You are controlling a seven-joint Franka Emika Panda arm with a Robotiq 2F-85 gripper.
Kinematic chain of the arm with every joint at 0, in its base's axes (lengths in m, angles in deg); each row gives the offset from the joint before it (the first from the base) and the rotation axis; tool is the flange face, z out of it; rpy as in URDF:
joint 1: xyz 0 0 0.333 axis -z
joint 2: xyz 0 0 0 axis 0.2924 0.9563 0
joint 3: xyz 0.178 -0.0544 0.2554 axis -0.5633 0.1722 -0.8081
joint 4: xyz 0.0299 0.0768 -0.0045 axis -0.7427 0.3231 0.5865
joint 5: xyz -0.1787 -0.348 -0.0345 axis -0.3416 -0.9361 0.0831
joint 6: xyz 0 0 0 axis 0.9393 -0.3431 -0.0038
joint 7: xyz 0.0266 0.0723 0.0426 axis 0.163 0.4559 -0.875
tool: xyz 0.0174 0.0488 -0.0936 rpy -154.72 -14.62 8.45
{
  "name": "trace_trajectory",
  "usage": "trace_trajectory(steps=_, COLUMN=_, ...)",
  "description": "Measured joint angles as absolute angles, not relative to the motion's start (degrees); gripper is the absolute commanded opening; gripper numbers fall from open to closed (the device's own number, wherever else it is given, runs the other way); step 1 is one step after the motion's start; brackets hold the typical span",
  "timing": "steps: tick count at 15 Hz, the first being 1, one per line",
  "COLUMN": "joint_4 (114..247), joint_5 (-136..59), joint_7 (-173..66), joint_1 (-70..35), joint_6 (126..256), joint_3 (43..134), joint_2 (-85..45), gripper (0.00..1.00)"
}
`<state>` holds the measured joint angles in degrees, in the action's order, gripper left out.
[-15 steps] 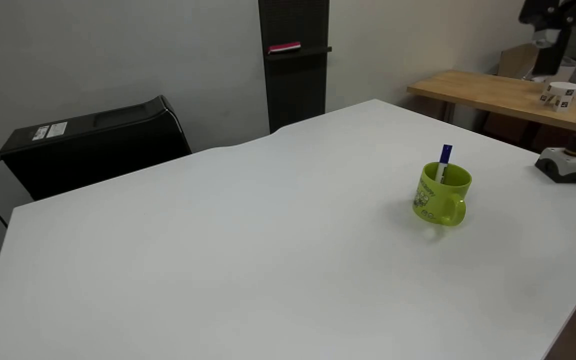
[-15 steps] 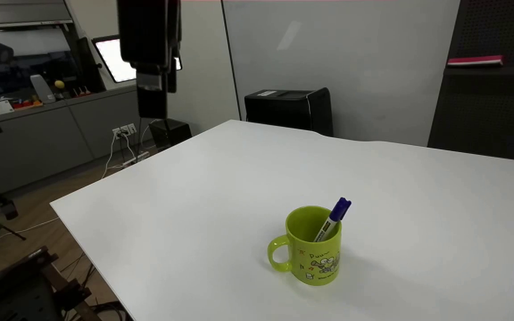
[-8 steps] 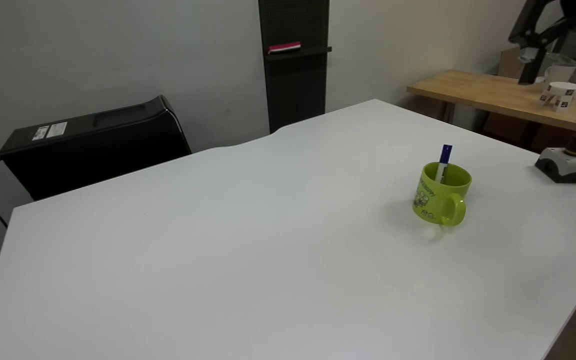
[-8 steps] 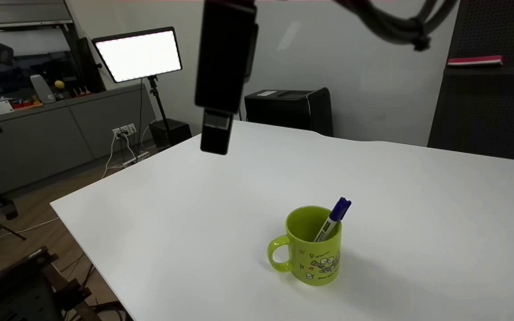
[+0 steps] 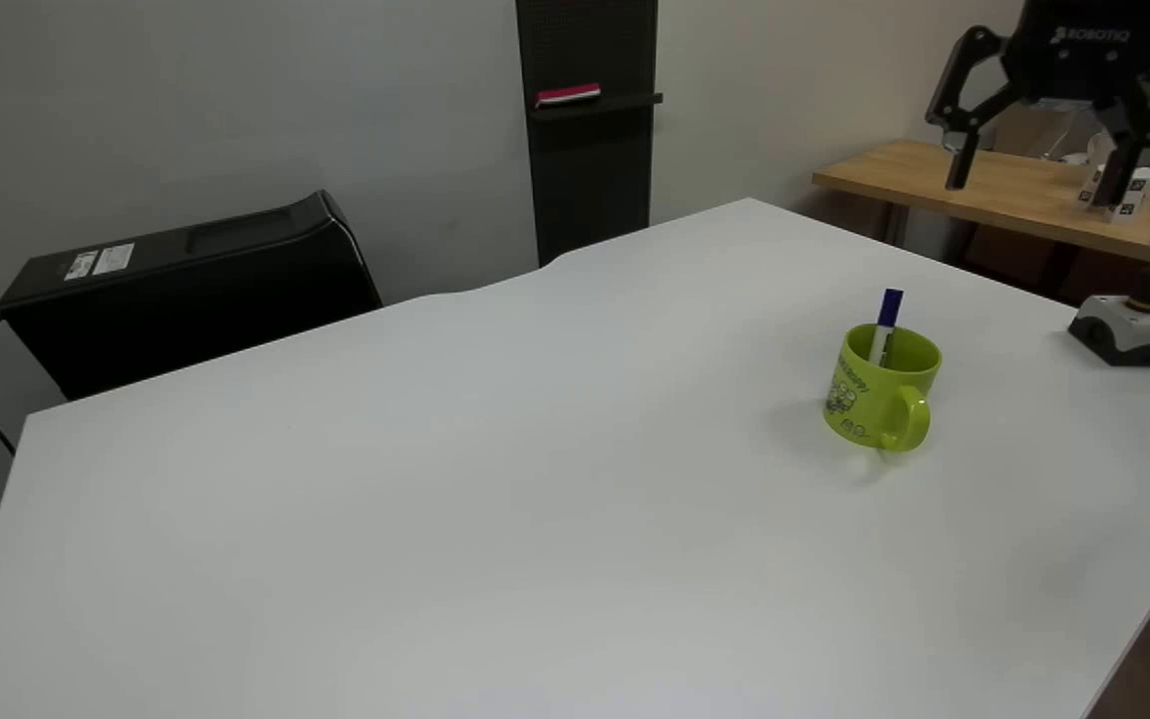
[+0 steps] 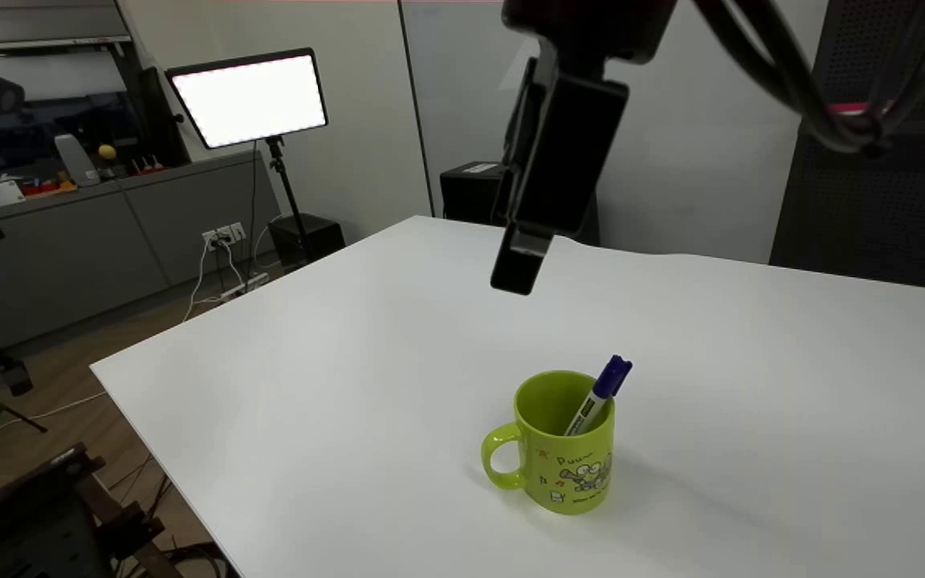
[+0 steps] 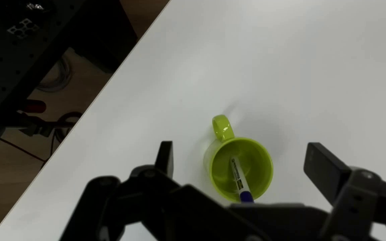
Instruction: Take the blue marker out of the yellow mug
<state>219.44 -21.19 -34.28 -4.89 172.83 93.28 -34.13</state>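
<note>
Spread wide over the worktop [image 6: 310,385]

Hovers with claw [image 5: 1032,194] released and parted, grasping nothing, presumably to straddle the blue marker [image 6: 597,397]. Find that propped aslant inside the yellow-green mug [image 6: 551,470], with cap [image 6: 613,376] uppermost, likely the best spot for a pinch. In the wrist view, see the mug upright inward of the worktop's slanting edge [image 7: 80,120], probably for free access. Best now, perhaps: lower around the cap, pinch, draw along the lean.

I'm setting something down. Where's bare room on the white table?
Bare: the white tabletop between the glossy lime-green mug and the edge by the black boxy case. Crowded: the other end: mug holding a blue-capped white marker, grey button box, open black gripper hanging above.
</note>
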Motion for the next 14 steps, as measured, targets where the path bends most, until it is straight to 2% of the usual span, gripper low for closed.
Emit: trace_trajectory(steps=14, joint_4=203.4, joint_5=-21.2, joint_7=-32.0, joint_1=-6.3, joint_6=171.2, joint_3=93.4, joint_2=-16.7, gripper=1.00)
